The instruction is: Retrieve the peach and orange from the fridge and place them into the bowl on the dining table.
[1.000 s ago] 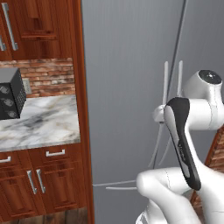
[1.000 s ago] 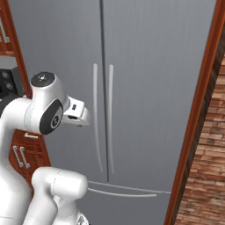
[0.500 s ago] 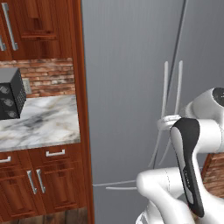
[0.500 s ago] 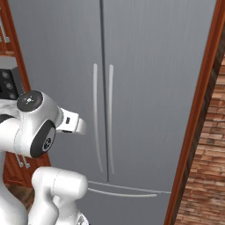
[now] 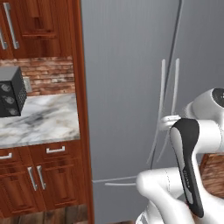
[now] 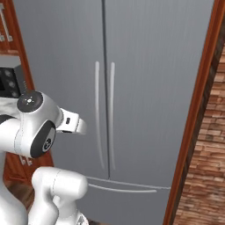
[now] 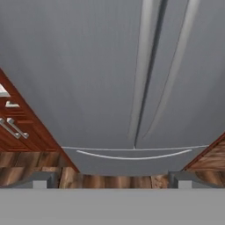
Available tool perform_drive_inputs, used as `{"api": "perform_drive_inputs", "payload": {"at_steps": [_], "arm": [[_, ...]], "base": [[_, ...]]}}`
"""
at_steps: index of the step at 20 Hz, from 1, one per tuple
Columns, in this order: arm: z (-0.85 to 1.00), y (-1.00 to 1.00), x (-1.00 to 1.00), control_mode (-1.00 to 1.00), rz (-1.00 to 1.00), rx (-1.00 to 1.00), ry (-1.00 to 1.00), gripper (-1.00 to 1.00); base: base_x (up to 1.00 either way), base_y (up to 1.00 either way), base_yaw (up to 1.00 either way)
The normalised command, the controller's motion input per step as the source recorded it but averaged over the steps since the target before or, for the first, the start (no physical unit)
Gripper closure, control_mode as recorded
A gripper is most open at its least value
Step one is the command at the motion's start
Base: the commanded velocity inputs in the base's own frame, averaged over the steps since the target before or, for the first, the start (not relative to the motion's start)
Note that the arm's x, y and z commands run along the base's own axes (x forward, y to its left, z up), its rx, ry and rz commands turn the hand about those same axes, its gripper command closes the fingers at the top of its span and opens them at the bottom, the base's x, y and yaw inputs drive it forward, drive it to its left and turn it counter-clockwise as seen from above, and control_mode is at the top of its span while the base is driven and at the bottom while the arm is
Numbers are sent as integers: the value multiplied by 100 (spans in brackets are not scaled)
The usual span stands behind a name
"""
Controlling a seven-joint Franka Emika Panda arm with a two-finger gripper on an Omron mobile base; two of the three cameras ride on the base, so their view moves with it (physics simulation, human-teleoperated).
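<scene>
While both doors of the fridge [image 5: 127,87] are closed, the peach and orange cannot be seen, so they are most likely hidden inside it. From the left side, the arm is bent in front of the two long handles [image 5: 169,87], and if it swings wide it could bump the doors instead of catching a handle. A marble counter [image 5: 39,120] with a dark box [image 5: 11,92] on it sits to the left, past a wooden post [image 5: 81,109], and a door may hit that post if it is pulled too far. From the right side, the fridge [image 6: 154,66] fills the wall between a wood frame [image 6: 195,114] and a brick wall [image 6: 208,176], so the right door has little room to swing. The arm's white wrist pokes toward the handles [image 6: 104,114] but is not touching them. From the hand, the gripper [image 7: 112,179] is spread wide and holds nothing, with its fingertips [image 7: 44,179] low over the wood floor [image 7: 110,181]. It looks at the fridge [image 7: 79,74], and the thin curved handles [image 7: 145,70] could slip out of a loose pinch.
</scene>
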Motion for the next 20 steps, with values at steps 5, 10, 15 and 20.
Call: {"api": "perform_drive_inputs", "payload": {"at_steps": [5, 10, 15, 20], "arm": [[0, 0, 0, 100, 0, 0, 0, -100], [0, 0, 0, 100, 0, 0, 0, -100], [0, 0, 0, 100, 0, 0, 0, -100], [0, 0, 0, 100, 0, 0, 0, -100]], "base": [[-44, -5, 0], [-30, -20, 0], [-29, -29, 0], [-36, -39, 0]]}}
